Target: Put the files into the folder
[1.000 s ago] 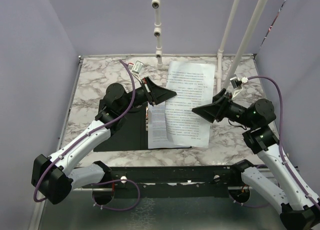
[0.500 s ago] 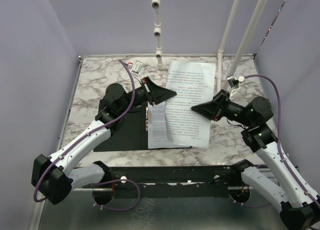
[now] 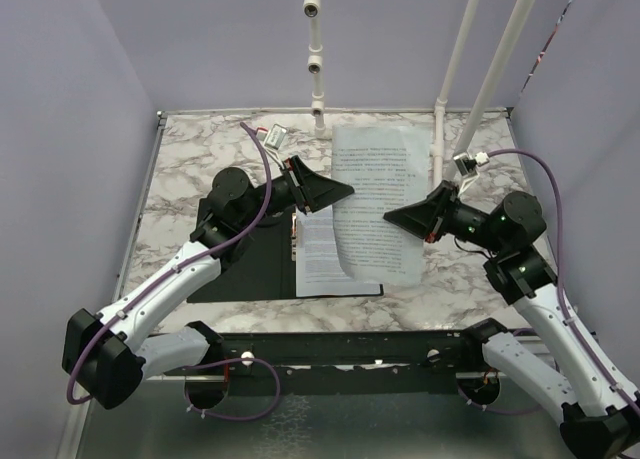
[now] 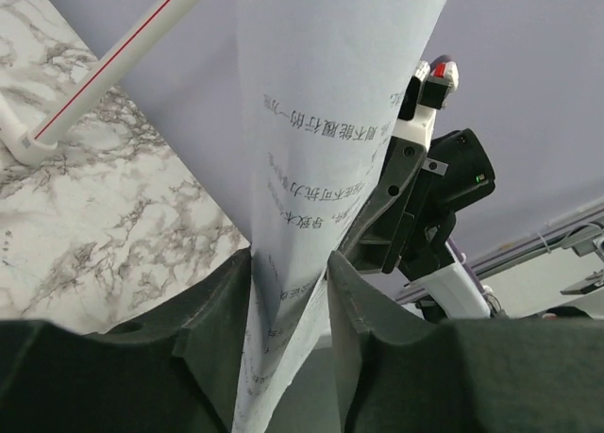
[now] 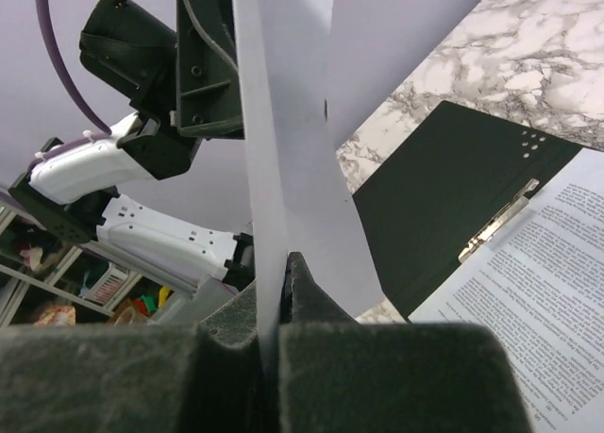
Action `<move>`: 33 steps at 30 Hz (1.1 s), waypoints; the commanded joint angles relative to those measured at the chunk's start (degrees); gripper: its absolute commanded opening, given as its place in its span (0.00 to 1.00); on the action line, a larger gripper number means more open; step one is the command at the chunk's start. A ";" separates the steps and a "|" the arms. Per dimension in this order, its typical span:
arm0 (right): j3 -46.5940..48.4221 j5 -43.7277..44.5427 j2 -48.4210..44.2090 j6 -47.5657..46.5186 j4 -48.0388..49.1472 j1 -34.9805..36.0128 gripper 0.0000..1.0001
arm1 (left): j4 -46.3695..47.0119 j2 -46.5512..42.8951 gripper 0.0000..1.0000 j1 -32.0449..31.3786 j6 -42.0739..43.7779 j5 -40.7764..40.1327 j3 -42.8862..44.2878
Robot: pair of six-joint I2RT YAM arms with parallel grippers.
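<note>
You are carrying a printed sheet [image 3: 380,169] above the open folder [image 3: 245,269]. Your right end effector [image 3: 388,217] is clamping its edge, and your left end effector [image 3: 350,189] is gaping around it. Next, I judge, it needs laying flat inside.

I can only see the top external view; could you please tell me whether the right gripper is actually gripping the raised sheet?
Observer: Yes. The right wrist view shows the right gripper pinched shut on the raised sheet.
Operator: Thank you. And the left gripper?
Observer: In the left wrist view, the left gripper has its jaws parted. The sheet passes between them, not pinched.
Operator: Where is the folder's clip?
Observer: The right wrist view shows the folder lying open, with its metal clip along the edge of a printed sheet that lies flat.
</note>
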 commanded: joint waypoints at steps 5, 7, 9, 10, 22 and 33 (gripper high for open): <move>3.50 1.11 -3.28 -1.87 -4.33 -0.05 0.00 | -2.39 -2.65 0.57 0.33 2.81 -1.63 -1.67; 3.77 0.48 -4.03 -1.98 -5.93 -0.05 0.01 | -2.34 -2.97 0.62 0.33 3.12 -1.52 -1.80; 4.23 0.28 -4.74 -2.16 -7.08 -0.05 0.01 | -1.63 -3.51 0.67 0.32 2.92 -1.16 -2.19; 4.38 0.17 -5.21 -2.16 -7.40 -0.05 0.01 | -0.90 -3.76 0.70 0.33 2.69 -0.82 -2.39; 5.80 -6.03 -8.17 0.31 -5.84 -0.05 0.01 | 4.71 -7.26 0.99 0.33 1.56 3.80 -4.58; 3.97 -12.21 -8.90 9.08 7.60 0.00 0.00 | 6.43 -8.54 0.99 0.33 0.44 5.35 -5.97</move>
